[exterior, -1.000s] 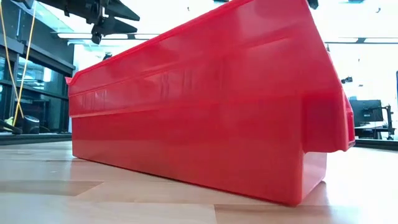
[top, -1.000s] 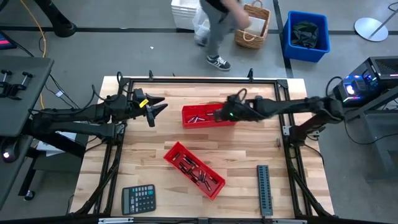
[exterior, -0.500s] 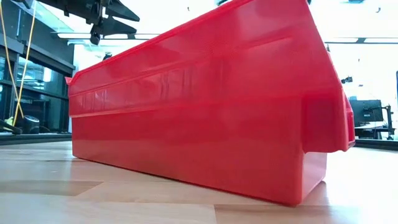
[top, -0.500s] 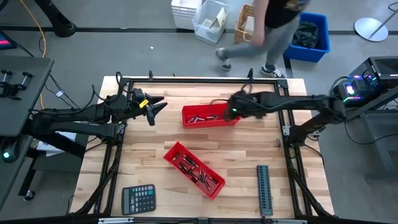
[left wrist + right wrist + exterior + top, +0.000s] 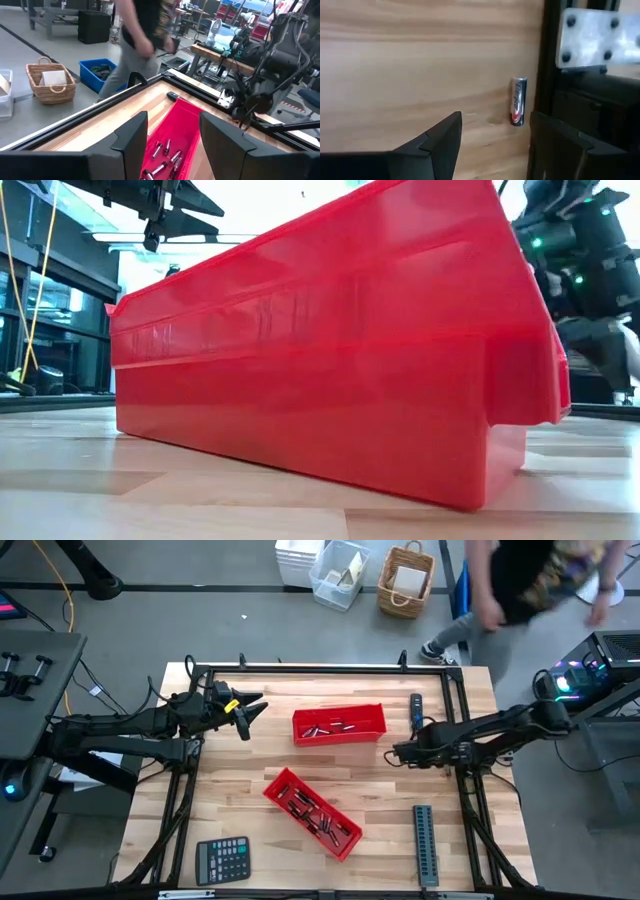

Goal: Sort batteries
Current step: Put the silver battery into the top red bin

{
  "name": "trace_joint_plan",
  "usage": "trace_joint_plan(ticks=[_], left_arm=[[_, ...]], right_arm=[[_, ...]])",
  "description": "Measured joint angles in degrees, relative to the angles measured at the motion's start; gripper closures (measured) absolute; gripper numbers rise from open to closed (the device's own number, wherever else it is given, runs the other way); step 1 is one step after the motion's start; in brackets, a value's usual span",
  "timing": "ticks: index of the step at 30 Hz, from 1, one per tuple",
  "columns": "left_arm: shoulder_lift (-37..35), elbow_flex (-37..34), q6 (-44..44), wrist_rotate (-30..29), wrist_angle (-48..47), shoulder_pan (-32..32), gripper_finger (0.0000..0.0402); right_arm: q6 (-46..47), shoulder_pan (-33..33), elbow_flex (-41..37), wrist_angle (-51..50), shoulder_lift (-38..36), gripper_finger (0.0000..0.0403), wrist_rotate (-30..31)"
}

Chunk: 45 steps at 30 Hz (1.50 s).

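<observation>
Two red trays (image 5: 338, 725) hold most batteries (image 5: 162, 159), while the right gripper (image 5: 400, 753), fingers apart and empty, hangs over a stray battery (image 5: 518, 100) by the table's frame, probably next to be picked; the left gripper (image 5: 252, 711) waits open.
</observation>
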Motion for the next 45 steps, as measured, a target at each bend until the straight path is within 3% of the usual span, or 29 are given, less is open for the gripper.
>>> trace_joint_plan(ticks=[5, 10, 15, 19, 24, 31, 40, 45], left_arm=[[0.0, 0.0, 0.0, 0.0, 0.0, 0.1, 0.0229], [0.0, 0.0, 0.4, 0.4, 0.1, 0.1, 0.0229], [0.0, 0.0, 0.5, 0.5, 0.0, 0.0, 0.0229], [0.0, 0.0, 0.6, 0.5, 0.0, 0.1, 0.0229], [0.0, 0.0, 0.6, 1.1, 0.0, 0.0, 0.0229], [0.0, 0.0, 0.5, 1.1, 0.0, 0.0, 0.0229], [0.0, 0.0, 0.0, 0.6, 0.0, 0.0, 0.0229], [0.0, 0.0, -1.0, 0.6, 0.1, 0.0, 0.0229]], right_arm=[[3.1, -2.0, 1.3, -2.7, 3.7, 0.0172, 4.9], [-0.6, -3.3, 0.9, 0.2, 8.7, 0.0181, -2.5], [-20.8, -3.5, 1.0, 1.5, 15.9, 0.0194, -5.0], [-33.7, -6.9, 1.1, 1.5, 21.6, 0.0194, -6.6], [-49.3, -12.0, 1.0, 2.1, 27.0, 0.0194, -12.8], [-61.2, -15.7, 1.1, 1.5, 29.3, 0.0195, -16.7], [-64.6, -21.5, 1.1, 1.3, 29.3, 0.0195, -17.0], [-75.0, -25.5, 1.1, -0.2, 29.3, 0.0195, -20.0]])
